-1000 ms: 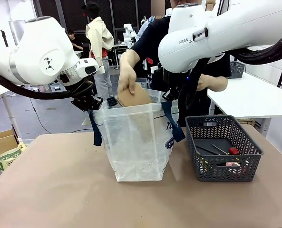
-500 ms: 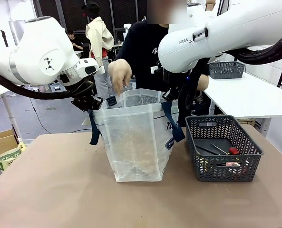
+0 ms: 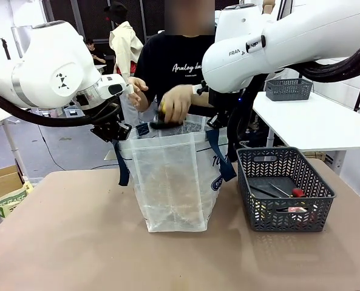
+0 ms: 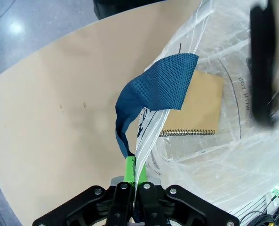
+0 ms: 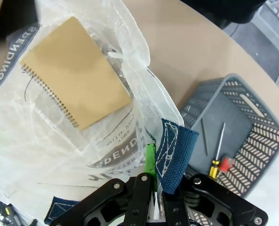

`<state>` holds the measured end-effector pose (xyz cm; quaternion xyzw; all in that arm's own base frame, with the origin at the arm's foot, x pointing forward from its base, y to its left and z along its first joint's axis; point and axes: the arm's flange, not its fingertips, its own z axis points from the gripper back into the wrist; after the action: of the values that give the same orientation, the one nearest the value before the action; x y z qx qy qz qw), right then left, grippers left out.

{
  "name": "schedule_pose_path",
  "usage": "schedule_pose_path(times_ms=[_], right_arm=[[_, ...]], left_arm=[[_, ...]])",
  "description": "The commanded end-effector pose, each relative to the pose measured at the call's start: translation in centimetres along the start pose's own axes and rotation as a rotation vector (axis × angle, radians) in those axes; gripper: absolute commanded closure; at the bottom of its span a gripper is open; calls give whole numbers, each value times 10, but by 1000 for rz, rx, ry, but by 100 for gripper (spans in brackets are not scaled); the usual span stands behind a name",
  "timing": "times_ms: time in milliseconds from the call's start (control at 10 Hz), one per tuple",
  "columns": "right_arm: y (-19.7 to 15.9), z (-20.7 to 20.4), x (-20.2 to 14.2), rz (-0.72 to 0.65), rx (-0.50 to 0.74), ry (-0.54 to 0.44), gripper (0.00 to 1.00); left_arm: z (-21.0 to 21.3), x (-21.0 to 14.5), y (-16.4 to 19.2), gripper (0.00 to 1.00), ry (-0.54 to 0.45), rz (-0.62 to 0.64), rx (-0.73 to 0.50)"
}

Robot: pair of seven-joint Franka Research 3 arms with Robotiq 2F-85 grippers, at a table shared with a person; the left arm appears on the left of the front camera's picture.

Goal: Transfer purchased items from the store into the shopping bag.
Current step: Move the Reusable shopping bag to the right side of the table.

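Shopping bag upright beside basket, spiral notebook flat inside. Left gripper and right gripper clamped on opposite rims: hold mouth wide and steady under person's hand gripping dark item.

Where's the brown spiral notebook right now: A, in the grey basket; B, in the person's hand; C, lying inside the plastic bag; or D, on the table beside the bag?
C: both wrist views look down into the shopping bag and show the spiral notebook lying flat at its bottom.
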<state>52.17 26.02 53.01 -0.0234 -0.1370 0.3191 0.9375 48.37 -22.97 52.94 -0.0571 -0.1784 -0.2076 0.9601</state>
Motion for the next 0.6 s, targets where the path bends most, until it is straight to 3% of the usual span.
schedule_pose_path(times_ms=[0,500], right_arm=[[-1,1,-1,0,-2,10,100],[-1,1,-1,0,-2,10,100]], left_arm=[[1,0,1,100,-2,2,11],[1,0,1,100,-2,2,11]])
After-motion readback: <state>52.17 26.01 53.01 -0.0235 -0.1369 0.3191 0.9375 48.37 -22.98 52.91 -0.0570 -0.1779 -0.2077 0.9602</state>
